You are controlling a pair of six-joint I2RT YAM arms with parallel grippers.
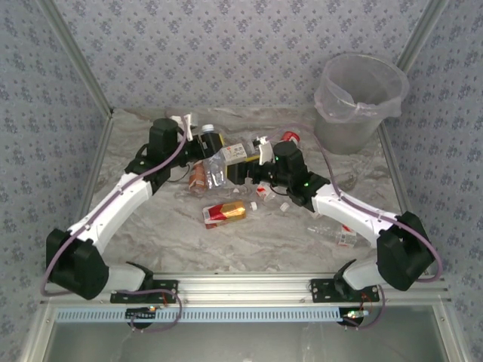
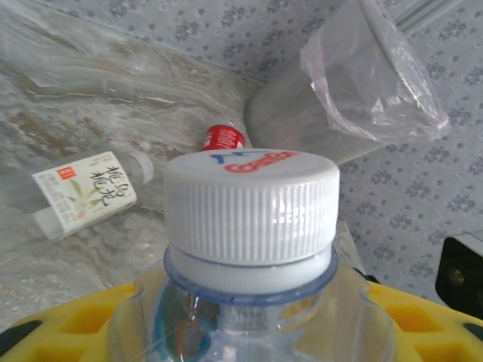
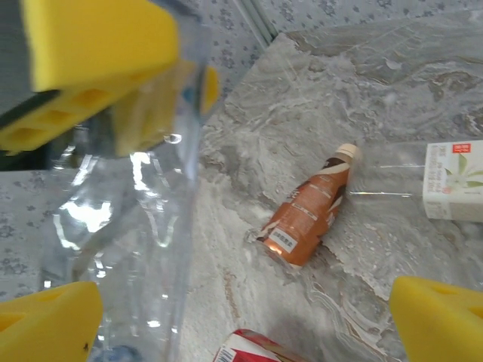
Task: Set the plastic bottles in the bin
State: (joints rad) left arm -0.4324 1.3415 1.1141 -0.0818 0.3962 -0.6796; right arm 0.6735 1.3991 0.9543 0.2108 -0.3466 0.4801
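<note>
My left gripper (image 1: 205, 145) is shut on a clear plastic bottle (image 2: 251, 302) with a white cap (image 2: 251, 204); its yellow pads (image 2: 68, 324) press the shoulders below the neck. That bottle (image 1: 219, 162) hangs above the table's middle. My right gripper (image 1: 240, 170) stands open right beside it, and the clear body (image 3: 124, 249) lies against its left pad (image 3: 45, 324). On the table below lie a brown bottle (image 3: 306, 215), a red-gold one (image 1: 225, 213) and a white-labelled one (image 2: 83, 192). A red-labelled bottle (image 1: 290, 138) lies towards the bin (image 1: 358, 98), which stands at the back right.
Several small clear bottles (image 1: 338, 230) lie beside the right forearm, with loose caps (image 1: 269, 197) nearer the middle. Patterned walls and metal frame posts close in the table. Open marble surface lies in front of the red-gold bottle.
</note>
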